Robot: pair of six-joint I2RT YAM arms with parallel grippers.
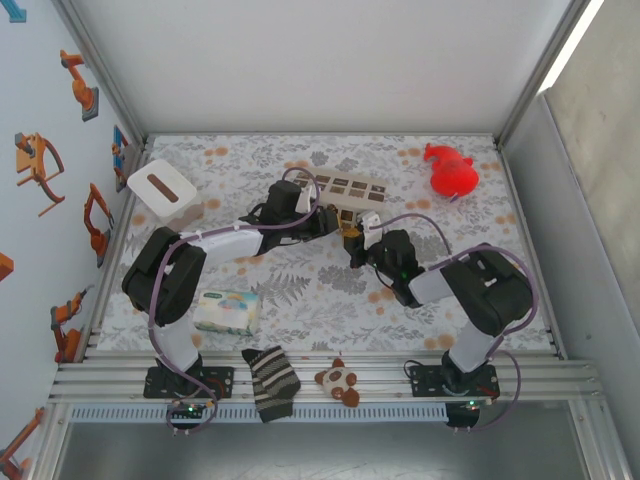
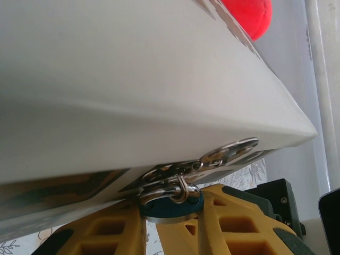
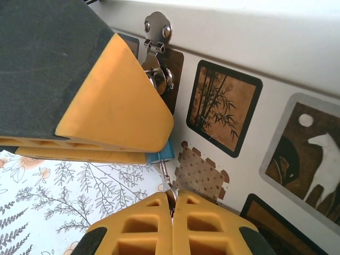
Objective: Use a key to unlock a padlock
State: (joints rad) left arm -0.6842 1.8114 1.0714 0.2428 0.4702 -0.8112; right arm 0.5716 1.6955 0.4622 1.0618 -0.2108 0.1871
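Note:
The small blue padlock (image 2: 170,207) hangs by its grey shackle (image 2: 183,190) from the metal hasp (image 3: 158,27) of the cream box with brown squares (image 1: 345,187). My left gripper (image 2: 171,211) is closing on the padlock's body from both sides. In the right wrist view the padlock (image 3: 166,153) peeks out from under the left gripper's yellow fingers (image 3: 117,114). My right gripper (image 3: 172,199) is shut on a thin metal key (image 3: 167,172), whose blade reaches up into the padlock's underside. Both grippers meet at the box's near side (image 1: 352,238).
A red toy (image 1: 450,172) lies at the back right and a white tissue box (image 1: 160,186) at the back left. A wipes pack (image 1: 227,312) sits near the left arm. A striped sock (image 1: 270,382) and small plush (image 1: 338,380) rest on the front rail.

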